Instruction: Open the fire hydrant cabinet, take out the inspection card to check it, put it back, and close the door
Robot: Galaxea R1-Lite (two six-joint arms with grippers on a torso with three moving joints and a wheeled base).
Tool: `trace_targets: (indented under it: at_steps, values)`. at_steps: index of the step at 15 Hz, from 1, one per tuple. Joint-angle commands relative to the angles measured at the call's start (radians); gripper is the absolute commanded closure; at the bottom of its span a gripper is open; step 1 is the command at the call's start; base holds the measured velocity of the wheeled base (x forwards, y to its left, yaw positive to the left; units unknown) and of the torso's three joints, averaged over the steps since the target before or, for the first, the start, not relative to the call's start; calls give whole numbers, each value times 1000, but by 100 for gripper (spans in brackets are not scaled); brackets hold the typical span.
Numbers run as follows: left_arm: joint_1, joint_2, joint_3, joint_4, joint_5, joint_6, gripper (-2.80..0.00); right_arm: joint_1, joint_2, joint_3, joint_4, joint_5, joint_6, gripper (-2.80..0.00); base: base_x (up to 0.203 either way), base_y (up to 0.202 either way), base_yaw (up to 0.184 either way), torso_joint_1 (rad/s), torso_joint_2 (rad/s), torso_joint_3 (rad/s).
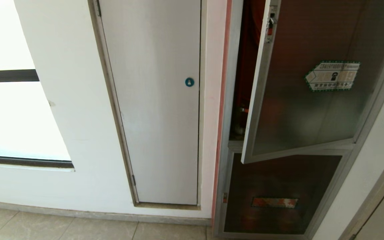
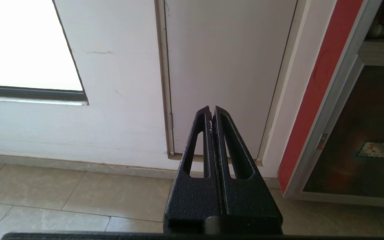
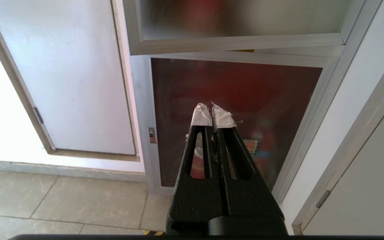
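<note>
Both our arms hang parked, the cabinet door ajar on the right.

Our left gripper [image 2: 212, 111] points low at the white door [image 1: 155, 100], fingers pressed together, empty. Our right gripper [image 3: 212, 111], taped tips pressed together, faces the fire hydrant cabinet [image 1: 227, 140]'s lower panel [image 1: 278, 173]. The tall door [image 1: 312, 110] stands upright, swung partly outward, latch edge leftward.

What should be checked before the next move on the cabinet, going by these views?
1. Door open: ok, swung ajar, its latch clear of the frame.
2. Cabinet interior visible: ok, red hose shows in the gap.
3. Inspection card located: cannot tell, none visible.
4. Left gripper empty: ok, shut on nothing.
5. Right gripper empty: ok, shut, taped tips facing the lower panel.
6. Gap wide enough for reaching in: cannot tell.
</note>
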Motion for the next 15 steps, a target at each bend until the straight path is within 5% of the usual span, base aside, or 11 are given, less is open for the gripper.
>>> trace_targets:
  at_steps: [1,5,15]
  values:
    - [0,0,0,0,0,0,0,0,0,0,0,0,0,0,0,0,0,0,0,0]
    - [0,0,0,0,0,0,0,0,0,0,0,0,0,0,17,0,0,1,-1,1]
    - [0,0,0,0,1,0,0,0,0,0,0,0,0,0,192,0,-1,3,1,3]
